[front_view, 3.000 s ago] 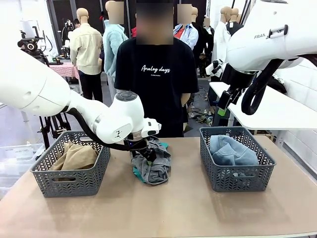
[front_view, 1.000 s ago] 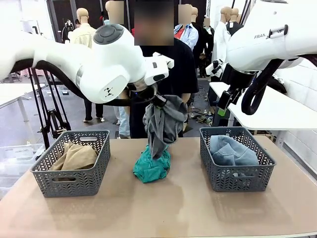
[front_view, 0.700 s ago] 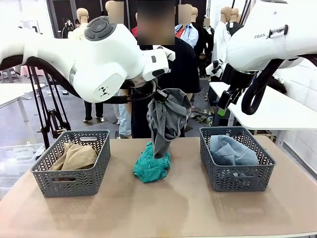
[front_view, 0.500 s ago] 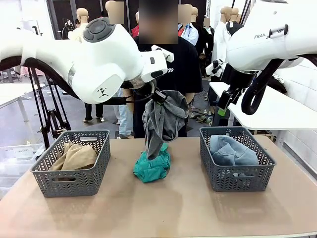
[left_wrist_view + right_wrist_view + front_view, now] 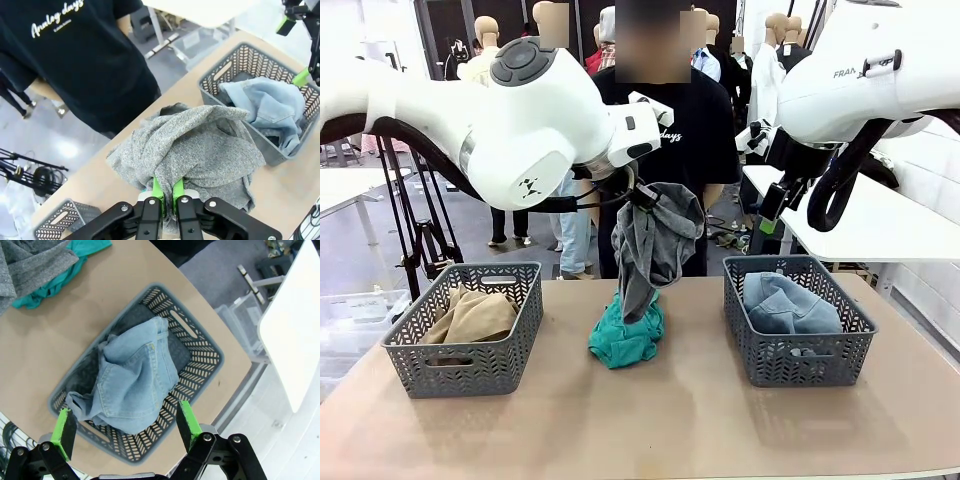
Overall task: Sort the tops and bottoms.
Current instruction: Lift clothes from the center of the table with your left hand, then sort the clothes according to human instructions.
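Observation:
My left gripper (image 5: pixel 642 196) (image 5: pixel 167 187) is shut on the grey top (image 5: pixel 652 245) (image 5: pixel 200 145), which hangs above the table's middle. Its lower end reaches the teal-green top (image 5: pixel 625 335) (image 5: pixel 55 262), which lies bunched on the table. The khaki-tan top (image 5: pixel 472 316) lies in the left basket (image 5: pixel 415 362). The light blue denim bottoms (image 5: pixel 788 304) (image 5: pixel 135 380) fill the right basket (image 5: pixel 845 355) (image 5: pixel 200 352). High above that basket, my right gripper (image 5: pixel 122 427) stands open with nothing between its fingers.
A person in a black printed T-shirt (image 5: pixel 680 150) (image 5: pixel 75 55) stands at the table's far edge, behind the hanging top. A white table (image 5: pixel 880 225) stands at the right beyond the right basket.
The left gripper lifted the grey top off the teal one within the last two seconds. Over the last second the cloth has only swayed a little, and the person has shifted right. The right arm has stayed still.

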### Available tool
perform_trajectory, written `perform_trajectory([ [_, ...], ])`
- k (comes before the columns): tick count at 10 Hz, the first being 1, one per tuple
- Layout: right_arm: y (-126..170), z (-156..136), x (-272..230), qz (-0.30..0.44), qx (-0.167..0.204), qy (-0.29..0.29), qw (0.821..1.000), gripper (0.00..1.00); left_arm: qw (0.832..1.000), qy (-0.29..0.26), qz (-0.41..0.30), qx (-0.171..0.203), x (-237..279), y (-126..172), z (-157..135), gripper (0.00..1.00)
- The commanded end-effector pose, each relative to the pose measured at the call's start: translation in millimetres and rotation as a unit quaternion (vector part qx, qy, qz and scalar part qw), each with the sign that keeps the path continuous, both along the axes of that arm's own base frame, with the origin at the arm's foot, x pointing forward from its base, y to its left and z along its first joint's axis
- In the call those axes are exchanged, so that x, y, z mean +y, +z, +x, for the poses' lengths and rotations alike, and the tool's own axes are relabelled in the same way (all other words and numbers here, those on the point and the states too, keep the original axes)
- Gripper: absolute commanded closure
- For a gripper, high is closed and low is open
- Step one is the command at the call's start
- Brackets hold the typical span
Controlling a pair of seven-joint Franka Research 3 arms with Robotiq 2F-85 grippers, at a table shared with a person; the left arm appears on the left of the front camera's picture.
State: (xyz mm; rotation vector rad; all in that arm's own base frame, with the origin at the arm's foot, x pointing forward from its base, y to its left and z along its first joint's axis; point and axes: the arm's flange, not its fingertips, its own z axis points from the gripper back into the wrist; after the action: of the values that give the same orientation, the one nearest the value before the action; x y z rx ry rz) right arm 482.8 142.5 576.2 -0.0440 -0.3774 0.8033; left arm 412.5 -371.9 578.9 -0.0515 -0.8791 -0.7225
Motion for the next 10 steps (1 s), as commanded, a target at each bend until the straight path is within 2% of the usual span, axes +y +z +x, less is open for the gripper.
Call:
perform_trajectory([
  [1, -0.5, -0.4, -0.8, 0.005, 0.003, 0.0, 1.0, 0.0, 1.0, -0.002, -0.002, -0.003, -1.8, 4.6, 3.5, 1.0],
  [10, -0.5, -0.4, -0.8, 0.005, 0.003, 0.0, 1.0, 0.0, 1.0, -0.002, -0.002, -0.003, -1.8, 4.6, 3.5, 1.0],
])
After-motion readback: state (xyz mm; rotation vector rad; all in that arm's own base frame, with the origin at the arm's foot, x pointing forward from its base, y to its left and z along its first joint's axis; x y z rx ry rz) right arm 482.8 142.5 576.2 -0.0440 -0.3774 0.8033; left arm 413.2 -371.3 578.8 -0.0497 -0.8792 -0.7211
